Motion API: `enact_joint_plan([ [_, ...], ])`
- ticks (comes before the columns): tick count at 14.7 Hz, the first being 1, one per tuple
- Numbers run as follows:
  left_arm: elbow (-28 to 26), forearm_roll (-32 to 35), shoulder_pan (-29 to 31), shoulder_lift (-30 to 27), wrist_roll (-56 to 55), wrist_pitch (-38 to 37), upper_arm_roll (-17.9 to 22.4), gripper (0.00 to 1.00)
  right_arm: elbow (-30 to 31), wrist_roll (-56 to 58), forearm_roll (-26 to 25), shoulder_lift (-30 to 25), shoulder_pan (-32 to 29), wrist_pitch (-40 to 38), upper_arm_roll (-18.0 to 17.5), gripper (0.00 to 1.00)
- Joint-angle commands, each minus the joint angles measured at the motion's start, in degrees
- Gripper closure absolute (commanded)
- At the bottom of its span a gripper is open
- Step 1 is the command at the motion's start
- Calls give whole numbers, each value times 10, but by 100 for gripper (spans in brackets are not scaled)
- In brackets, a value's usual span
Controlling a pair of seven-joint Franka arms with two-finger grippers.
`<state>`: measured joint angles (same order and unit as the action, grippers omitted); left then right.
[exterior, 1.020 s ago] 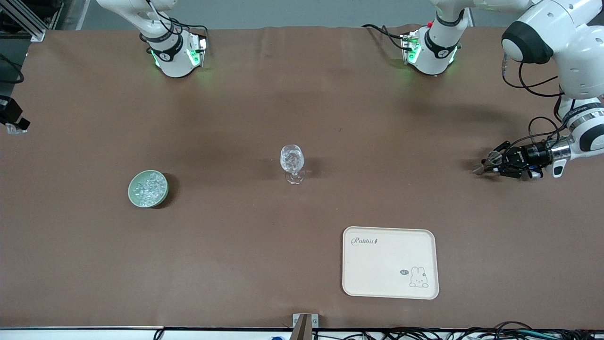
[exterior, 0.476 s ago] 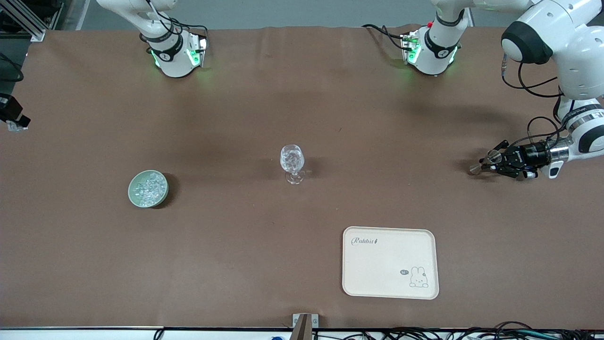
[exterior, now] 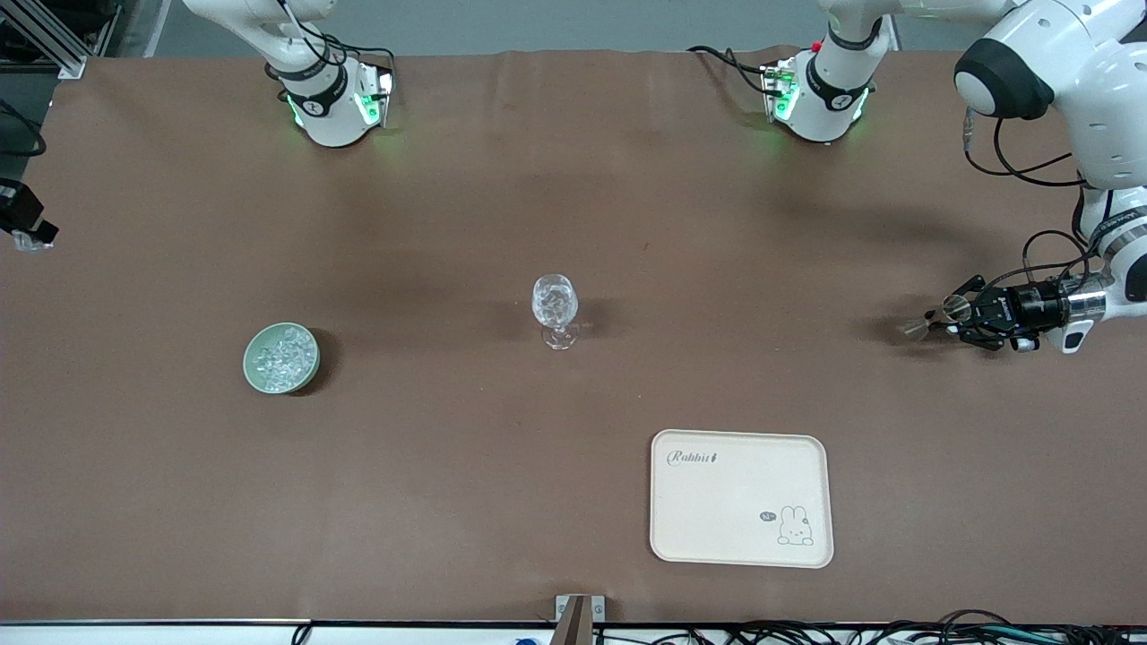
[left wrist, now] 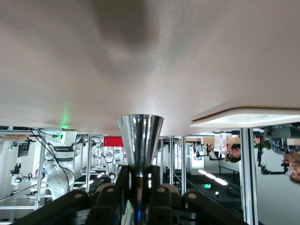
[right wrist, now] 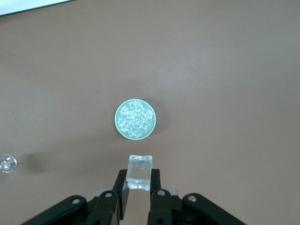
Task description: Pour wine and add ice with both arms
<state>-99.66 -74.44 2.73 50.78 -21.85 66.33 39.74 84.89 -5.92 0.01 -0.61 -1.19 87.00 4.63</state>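
Right claw (right wrist: 139, 185) clamping ice cube (right wrist: 140, 171) above bowl (right wrist: 135, 119).

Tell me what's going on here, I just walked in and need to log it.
Two robot arms are preparing a drink. The left gripper is shut on a small metal measuring cup, held sideways over the table at the left arm's end. The right gripper is shut on an ice cube, up above the green bowl of ice. A stemmed glass stands mid-table, and a cream tray lies nearer the front camera.
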Motion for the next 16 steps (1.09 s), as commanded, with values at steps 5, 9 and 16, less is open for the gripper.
enact_joint_plan([
  [5,19,23,-6,-47,4,-23,-20,100,47,10,6,-52,-3,32,-1,100],
  [9,19,32,1,-81,-33,-24,-64,100,44,11,5,-49,-2,26,-1,100],
  [16,15,36,2,-143,-117,-19,-125,100,44,12,5,-49,-1,26,-2,99],
])
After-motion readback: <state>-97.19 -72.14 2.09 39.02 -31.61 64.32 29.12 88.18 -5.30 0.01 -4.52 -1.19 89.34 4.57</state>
